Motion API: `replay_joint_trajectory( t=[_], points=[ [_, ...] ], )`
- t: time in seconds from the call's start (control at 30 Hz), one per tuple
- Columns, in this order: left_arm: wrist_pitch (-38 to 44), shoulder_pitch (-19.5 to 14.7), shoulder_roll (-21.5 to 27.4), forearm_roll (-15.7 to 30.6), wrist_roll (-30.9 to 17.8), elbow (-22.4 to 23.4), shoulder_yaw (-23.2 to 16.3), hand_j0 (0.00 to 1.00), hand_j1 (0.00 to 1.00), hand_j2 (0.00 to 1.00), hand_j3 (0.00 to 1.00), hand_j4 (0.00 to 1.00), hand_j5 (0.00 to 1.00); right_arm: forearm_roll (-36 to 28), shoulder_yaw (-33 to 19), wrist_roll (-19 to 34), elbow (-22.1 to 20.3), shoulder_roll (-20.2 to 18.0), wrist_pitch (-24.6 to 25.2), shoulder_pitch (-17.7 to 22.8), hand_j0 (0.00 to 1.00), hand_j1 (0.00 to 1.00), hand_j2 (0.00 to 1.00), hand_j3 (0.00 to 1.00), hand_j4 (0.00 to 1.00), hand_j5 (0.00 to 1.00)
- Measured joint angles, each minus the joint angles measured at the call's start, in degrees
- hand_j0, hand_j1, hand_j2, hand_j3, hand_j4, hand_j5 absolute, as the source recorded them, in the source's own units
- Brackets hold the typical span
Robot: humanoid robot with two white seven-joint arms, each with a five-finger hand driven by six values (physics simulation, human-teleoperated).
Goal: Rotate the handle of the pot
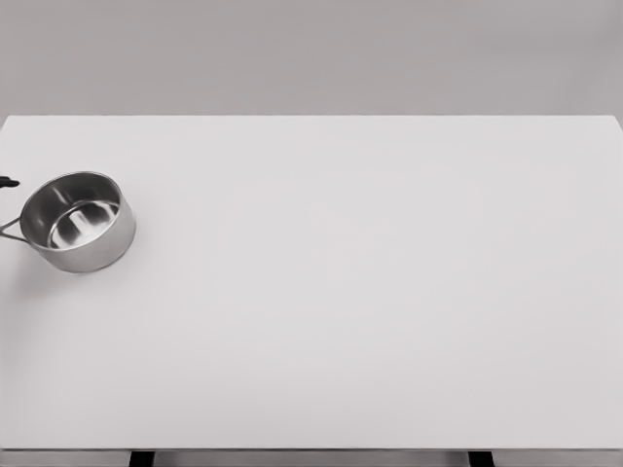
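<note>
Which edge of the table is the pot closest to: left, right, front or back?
The left edge. The steel pot stands upright at the far left of the white table, its handle running out of the picture there.

A wide white counter [370, 292] fills nearly the whole head view, and directly on it stands a single shiny steel pot [78, 222], upright and open, near the edge at nine o'clock, its thin handle [10, 232] pointing toward nine o'clock and cut off there.
</note>
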Motion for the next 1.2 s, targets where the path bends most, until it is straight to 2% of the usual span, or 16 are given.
replay_joint_trajectory(
  t=[0.5,0.67,1.2],
  points=[
    [0.0,-1.1,-0.8,0.0,0.0,1.3,-0.1,1.00,1.00,1.00,1.00,1.00,1.00,0.0,0.0,0.0,0.0,0.0,0.0,0.0,1.00,1.00,1.00,1.00,1.00,1.00],
    [0.0,-2.7,-1.5,-0.1,0.0,2.6,-0.1,1.00,1.00,1.00,1.00,1.00,1.00,0.0,0.0,0.0,0.0,0.0,0.0,0.0,1.00,1.00,1.00,1.00,1.00,1.00],
    [0.0,-3.3,-2.7,-0.1,-0.1,3.5,0.0,1.00,1.00,1.00,1.00,1.00,1.00,0.0,0.0,0.0,0.0,0.0,0.0,0.0,1.00,1.00,1.00,1.00,1.00,1.00]
  ],
)
